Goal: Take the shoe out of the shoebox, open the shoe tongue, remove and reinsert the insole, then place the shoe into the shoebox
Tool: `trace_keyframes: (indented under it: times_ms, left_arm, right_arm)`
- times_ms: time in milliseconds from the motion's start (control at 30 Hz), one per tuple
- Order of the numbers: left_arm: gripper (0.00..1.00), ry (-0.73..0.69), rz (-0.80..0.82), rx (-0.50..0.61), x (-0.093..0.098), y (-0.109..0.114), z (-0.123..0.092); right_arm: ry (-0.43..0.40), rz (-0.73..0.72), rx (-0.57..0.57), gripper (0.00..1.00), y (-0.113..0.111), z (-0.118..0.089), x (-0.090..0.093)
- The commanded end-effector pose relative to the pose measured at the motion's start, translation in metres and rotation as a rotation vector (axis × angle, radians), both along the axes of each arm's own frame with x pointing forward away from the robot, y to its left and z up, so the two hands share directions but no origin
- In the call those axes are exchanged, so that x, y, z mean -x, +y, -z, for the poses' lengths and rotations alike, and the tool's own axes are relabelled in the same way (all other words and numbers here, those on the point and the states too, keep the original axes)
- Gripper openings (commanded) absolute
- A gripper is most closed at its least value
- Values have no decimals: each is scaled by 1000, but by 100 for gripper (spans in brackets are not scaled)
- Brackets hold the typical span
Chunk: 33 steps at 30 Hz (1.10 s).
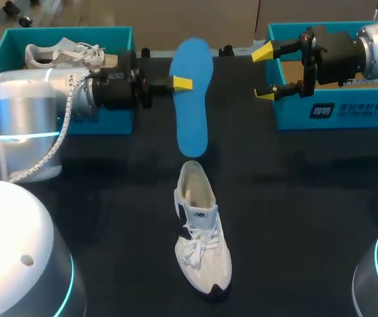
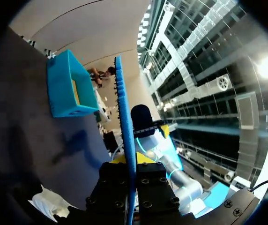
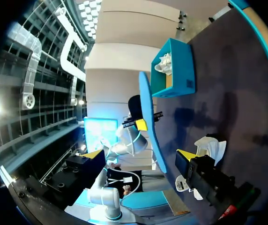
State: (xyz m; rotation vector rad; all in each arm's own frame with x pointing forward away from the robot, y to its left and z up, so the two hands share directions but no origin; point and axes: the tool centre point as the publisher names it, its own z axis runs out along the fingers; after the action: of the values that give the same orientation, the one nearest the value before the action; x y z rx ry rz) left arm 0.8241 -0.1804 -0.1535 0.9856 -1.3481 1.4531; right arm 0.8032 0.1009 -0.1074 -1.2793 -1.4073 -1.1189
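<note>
Head view: the left gripper [image 1: 184,83] clamps the blue insole [image 1: 192,109] at the white shoe's [image 1: 201,231] 12 o'clock, the right gripper [image 1: 265,74] gaping at the insole's 2 o'clock before a shoebox [image 1: 367,113]; left wrist view: insole edge-on between the fingers; right wrist view: insole ahead of parted fingers.

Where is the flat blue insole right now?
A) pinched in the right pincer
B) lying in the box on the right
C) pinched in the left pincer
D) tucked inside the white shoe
C: the left pincer is shut on the flat blue foam insole, holding it apart from the white lace-up shoe that stands on the table.
</note>
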Motion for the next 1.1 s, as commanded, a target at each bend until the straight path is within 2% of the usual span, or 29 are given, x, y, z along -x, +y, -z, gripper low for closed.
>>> trace_keyframes:
  times_ms: [33,233,300,767,933,1100]
  left_arm:
    - [0,87,-34,6,4,-3,2]
    - [0,100,-44,2,3,-6,8]
    - [0,101,-45,3,3,-6,9]
    - [0,163,-90,-1,-6,-7,20]
    - [0,185,-92,-1,-6,-8,21]
    - [0,185,-92,-1,-6,-8,21]
  right_arm:
    - [1,2,3,100,1,-1,1]
    - [1,2,3,100,1,-1,1]
    - [-7,0,37,100,-1,-2,1]
    - [-32,-25,389,100,-4,-26,-4]
    - [-40,-17,511,100,3,-39,-3]
    - [-87,6,677,100,15,-57,0]
